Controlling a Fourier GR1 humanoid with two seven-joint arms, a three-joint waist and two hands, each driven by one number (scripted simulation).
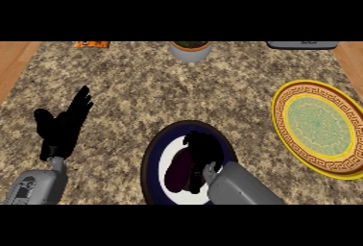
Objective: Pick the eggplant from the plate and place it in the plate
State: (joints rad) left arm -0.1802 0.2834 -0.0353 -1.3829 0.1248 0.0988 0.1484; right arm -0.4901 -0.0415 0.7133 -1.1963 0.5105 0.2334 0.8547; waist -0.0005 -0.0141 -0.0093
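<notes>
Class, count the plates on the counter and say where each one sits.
2. A dark-rimmed plate sits at the near middle, holding the eggplant under the right hand. A yellow-rimmed patterned plate sits at the right edge. None seems hidden.

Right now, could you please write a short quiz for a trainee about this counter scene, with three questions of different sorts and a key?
1. True or false: the eggplant already lies on the yellow plate.
2. Multiple choice: which robot hand is over the dark blue plate? A) the left robot hand B) the right robot hand C) neither.
3. Short answer: on which side of the view does the yellow plate lie?

Key
1. False: it lies on the dark blue plate.
2. B: the left robot hand rests open over the counter, fingers up.
3. On the right side.
</notes>
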